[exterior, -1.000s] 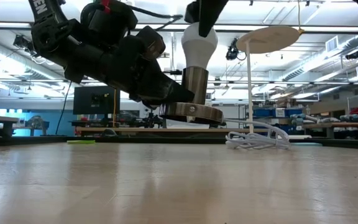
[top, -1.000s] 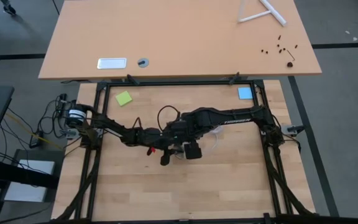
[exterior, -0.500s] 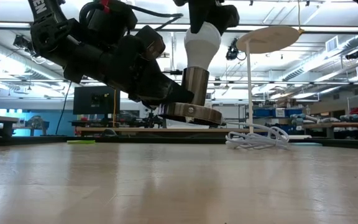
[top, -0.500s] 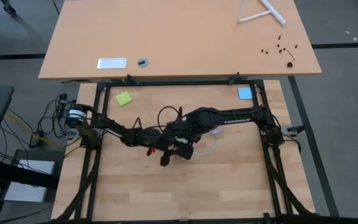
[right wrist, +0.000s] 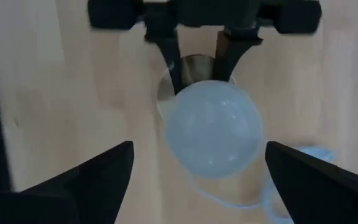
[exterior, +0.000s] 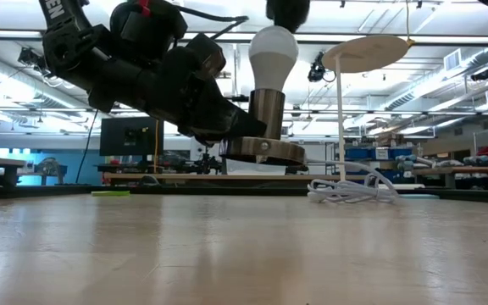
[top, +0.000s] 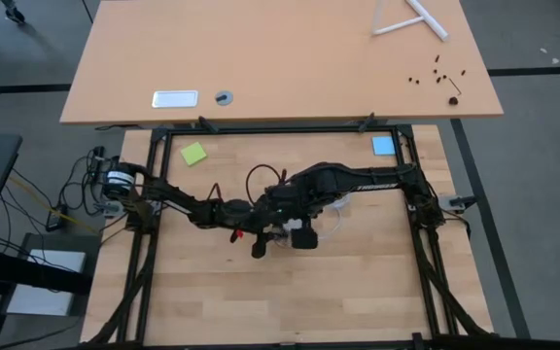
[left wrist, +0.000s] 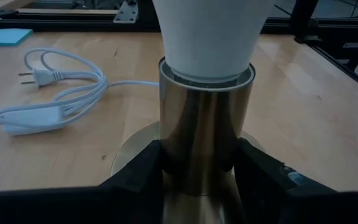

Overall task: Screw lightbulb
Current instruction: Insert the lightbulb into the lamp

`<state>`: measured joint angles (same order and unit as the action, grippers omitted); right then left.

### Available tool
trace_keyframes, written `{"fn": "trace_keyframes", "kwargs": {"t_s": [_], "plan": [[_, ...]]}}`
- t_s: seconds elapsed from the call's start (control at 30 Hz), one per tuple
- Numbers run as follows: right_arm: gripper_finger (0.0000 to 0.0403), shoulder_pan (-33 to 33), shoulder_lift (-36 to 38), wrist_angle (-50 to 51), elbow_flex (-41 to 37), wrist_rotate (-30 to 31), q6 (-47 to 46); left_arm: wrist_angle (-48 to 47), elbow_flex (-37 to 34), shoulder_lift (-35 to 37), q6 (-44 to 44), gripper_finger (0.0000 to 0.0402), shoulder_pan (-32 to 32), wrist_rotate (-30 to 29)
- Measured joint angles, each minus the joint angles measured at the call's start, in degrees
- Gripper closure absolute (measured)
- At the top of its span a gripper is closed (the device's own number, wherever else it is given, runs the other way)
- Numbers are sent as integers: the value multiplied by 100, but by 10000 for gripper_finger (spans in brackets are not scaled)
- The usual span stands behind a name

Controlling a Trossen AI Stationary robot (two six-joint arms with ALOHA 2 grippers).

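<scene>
We hold the socket [exterior: 265, 127] with our left gripper [left wrist: 197, 168], its fingers [left wrist: 135, 177] clamped on either side of the shiny metal barrel, so the base stays lifted off the table [exterior: 244, 246] and cannot spin while the bulb [exterior: 274, 52] is turned. The bulb stands upright in the barrel, its white neck seated at the rim, and looks screwed in at least part way. Our right gripper [right wrist: 197, 165] hangs directly above the bulb with its fingers [right wrist: 98, 174] spread wide apart, one on each side and clear of the glass, so nothing grips the bulb now; we judge this a release between turns or at the end of them. The white cord [left wrist: 48, 93] lies loosely coiled on the wood beyond the socket, apart from both grippers. There is open tabletop all round the pair of arms, and the frame edges are well away, so the right arm has free room to lift straight up.
</scene>
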<state>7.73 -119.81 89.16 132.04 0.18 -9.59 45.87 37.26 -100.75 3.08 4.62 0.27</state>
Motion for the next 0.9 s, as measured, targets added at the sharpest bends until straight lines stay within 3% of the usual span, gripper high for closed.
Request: {"fn": "trace_keyframes", "kwargs": {"t_s": [0.23,0.47,0.9], "plan": [[21,54,0,55,-1,831,1905,-17,-1,0,12,243,0,39],[27,74,0,-282,-1,338,2217,-26,-3,-2,6,243,0,39],[28,98,-11,-539,-605,319,2586,-39,-7,-6,4,243,0,38]]}}
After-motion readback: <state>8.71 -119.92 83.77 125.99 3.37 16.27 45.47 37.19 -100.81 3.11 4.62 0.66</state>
